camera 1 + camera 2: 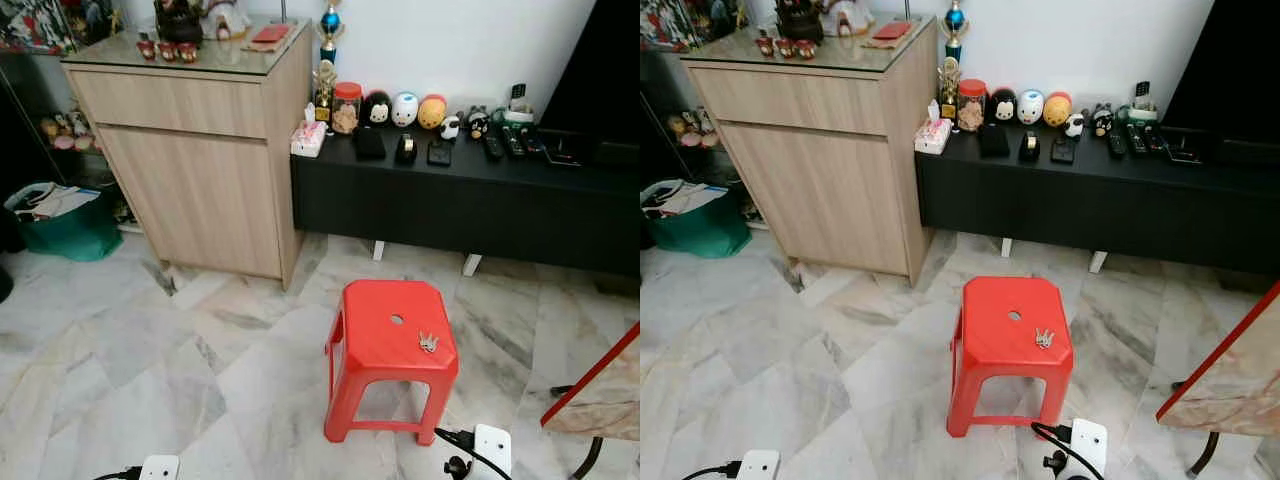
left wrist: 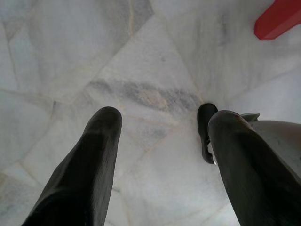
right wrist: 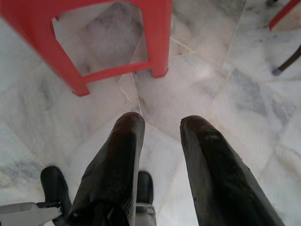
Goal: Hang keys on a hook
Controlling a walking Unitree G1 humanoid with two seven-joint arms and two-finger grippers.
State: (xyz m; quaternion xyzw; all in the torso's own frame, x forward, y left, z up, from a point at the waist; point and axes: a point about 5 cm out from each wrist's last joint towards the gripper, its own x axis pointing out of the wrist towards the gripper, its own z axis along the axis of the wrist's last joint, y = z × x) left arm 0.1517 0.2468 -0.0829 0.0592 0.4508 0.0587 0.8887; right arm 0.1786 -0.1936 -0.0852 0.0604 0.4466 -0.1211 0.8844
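Left gripper: hanging low over the marble floor, fingers spread well apart, nothing between them.
Right gripper: likewise down beside the robot's body, fingers parted with a clear gap, empty; the legs of the stool show just ahead of it.
Red plastic stool: directly before the robot, upright, a small round hole in its seat.
Keys: a small metal bunch lying flat on the seat, toward the robot's right and near the front edge, untouched.
Wooden cabinet: farther off on the left, glass-topped, figurines on it.
Black low console: against the wall, carrying a row of round toys, remotes and a jar.
Hook: none made out in these views.
Risk: the keys lie flat and close to the rim; a pinch from the side would likely push them off onto the floor. The light stool may also slide or tip if an arm presses its edge.
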